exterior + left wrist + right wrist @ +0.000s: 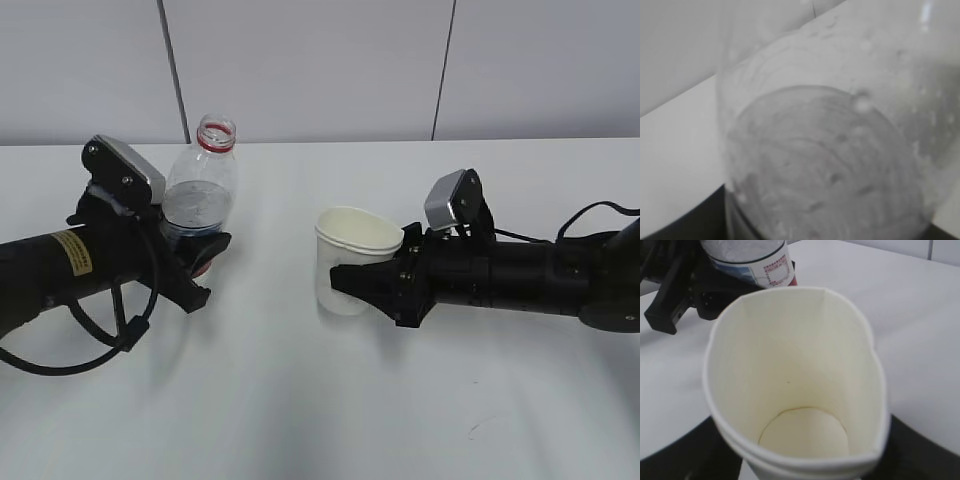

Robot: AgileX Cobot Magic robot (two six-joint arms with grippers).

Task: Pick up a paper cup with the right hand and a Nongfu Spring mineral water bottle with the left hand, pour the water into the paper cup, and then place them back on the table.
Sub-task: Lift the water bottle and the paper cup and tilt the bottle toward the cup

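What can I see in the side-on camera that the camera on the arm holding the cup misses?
Only the exterior view shows both forearms, the bottle's open neck with its red ring, and the right gripper closed around the paper cup. Only the right wrist view shows the cup's dry-looking bottom. Both show the cup, the bottle in the left gripper, and the table.

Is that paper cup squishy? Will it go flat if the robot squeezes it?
Probably squishy: the cup's rim is already pinched out of round where the right gripper holds it. It looks empty, so likely very light and easy to tip. A harder squeeze might crease it.
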